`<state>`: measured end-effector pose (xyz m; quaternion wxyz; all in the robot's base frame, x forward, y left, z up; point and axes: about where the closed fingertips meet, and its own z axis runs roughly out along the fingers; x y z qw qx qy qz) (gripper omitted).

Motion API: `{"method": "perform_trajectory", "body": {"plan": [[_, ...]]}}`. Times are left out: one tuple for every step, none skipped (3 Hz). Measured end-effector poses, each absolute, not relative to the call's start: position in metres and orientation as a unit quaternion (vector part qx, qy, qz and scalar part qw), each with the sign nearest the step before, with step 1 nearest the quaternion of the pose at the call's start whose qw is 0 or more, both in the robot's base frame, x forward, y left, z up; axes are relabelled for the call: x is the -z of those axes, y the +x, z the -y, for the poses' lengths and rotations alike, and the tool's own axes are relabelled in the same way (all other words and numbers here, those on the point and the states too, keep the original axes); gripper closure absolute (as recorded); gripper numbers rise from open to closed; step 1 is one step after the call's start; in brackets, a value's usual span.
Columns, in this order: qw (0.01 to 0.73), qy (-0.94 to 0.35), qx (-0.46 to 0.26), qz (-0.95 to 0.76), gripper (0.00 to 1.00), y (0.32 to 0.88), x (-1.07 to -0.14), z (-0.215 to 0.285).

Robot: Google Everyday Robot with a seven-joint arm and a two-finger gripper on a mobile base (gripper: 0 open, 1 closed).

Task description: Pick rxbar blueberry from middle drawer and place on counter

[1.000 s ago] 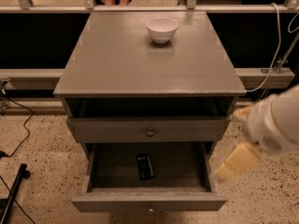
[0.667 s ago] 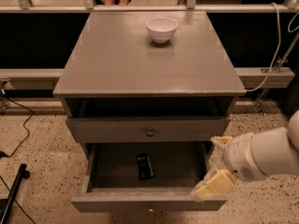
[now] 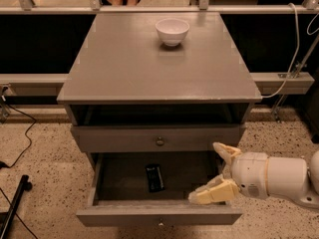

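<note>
The rxbar blueberry [image 3: 155,178], a small dark flat bar, lies on the floor of the open middle drawer [image 3: 158,214], near its middle. My gripper [image 3: 214,176] is at the drawer's right side, to the right of the bar and apart from it. Its two pale fingers [image 3: 213,192] are spread open and hold nothing. The white arm reaches in from the right edge. The counter [image 3: 159,59] is the grey top of the cabinet.
A white bowl [image 3: 172,31] stands at the back middle of the counter. A closed drawer front with a round brass knob [image 3: 160,141] sits above the open drawer. A white cable [image 3: 294,59] hangs at the right. A railing runs behind the cabinet.
My gripper and arm have moved left and down, from beside the cabinet's right edge to over the right part of the open drawer. The bar has not moved.
</note>
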<state>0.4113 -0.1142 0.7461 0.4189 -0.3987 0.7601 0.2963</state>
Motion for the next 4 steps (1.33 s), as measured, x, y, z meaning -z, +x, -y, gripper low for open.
{"method": "perform_trajectory", "body": {"plan": [[0.419,-0.399,-0.297,-0.760,0.00,0.411,-0.746,0.114],[0.417,-0.434,-0.312,-0.735,0.00,0.414,-0.713,0.104],[0.404,-0.491,-0.325,-0.700,0.00,0.419,-0.658,0.096],[0.377,-0.542,-0.321,-0.679,0.00,0.420,-0.601,0.093]]}}
